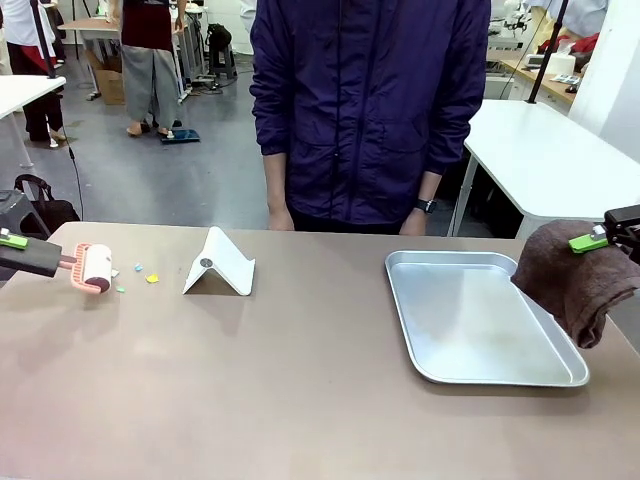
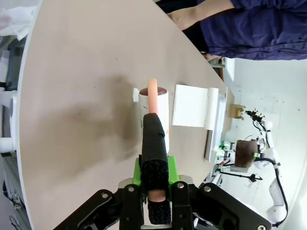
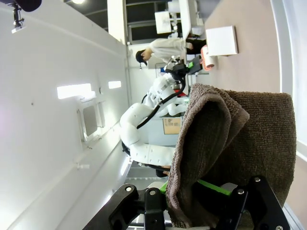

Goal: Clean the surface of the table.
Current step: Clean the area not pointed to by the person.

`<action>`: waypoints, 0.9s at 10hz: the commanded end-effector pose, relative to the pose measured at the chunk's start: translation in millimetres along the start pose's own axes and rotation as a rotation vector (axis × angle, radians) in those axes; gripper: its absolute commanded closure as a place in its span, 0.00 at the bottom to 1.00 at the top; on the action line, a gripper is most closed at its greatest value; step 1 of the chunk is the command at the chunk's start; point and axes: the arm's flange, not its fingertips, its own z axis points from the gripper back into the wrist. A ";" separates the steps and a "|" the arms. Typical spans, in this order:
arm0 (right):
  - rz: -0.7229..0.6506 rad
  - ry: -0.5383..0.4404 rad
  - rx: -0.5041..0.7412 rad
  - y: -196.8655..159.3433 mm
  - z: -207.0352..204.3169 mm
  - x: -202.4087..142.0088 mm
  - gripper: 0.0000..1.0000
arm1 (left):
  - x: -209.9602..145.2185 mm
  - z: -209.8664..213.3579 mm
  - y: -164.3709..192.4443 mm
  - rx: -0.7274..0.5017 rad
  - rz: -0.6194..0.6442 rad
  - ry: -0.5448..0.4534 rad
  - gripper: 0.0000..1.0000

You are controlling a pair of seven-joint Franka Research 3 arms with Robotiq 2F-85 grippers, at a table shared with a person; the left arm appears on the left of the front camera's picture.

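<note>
The brownish-tan table (image 1: 300, 380) spreads across the front view. At its far left my left gripper (image 1: 22, 246) is shut on the pink handle of a lint roller (image 1: 92, 267) with a pink frame and white roll, which rests on the tabletop. Small yellow, green and blue scraps (image 1: 150, 277) lie just right of the roller. In the left wrist view the lint roller (image 2: 154, 108) points away from my fingers (image 2: 139, 173) along the table (image 2: 81, 96). At the right edge my right gripper (image 1: 612, 234) is shut on a brown towel (image 1: 575, 275) that hangs above the table; the brown towel (image 3: 230, 148) drapes over the fingers.
A silver metal tray (image 1: 478, 318) lies at the right, its right side under the towel. A white folded stand (image 1: 220, 265) sits left of centre. A person in a dark purple jacket (image 1: 370, 110) stands at the far edge. A white table (image 1: 545, 150) is behind, to the right.
</note>
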 end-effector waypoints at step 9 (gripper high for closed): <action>0.006 0.003 0.000 2.9 1.1 0.4 1.00 | 7.5 -50.7 -10.3 0.103 0.046 0.057 0.78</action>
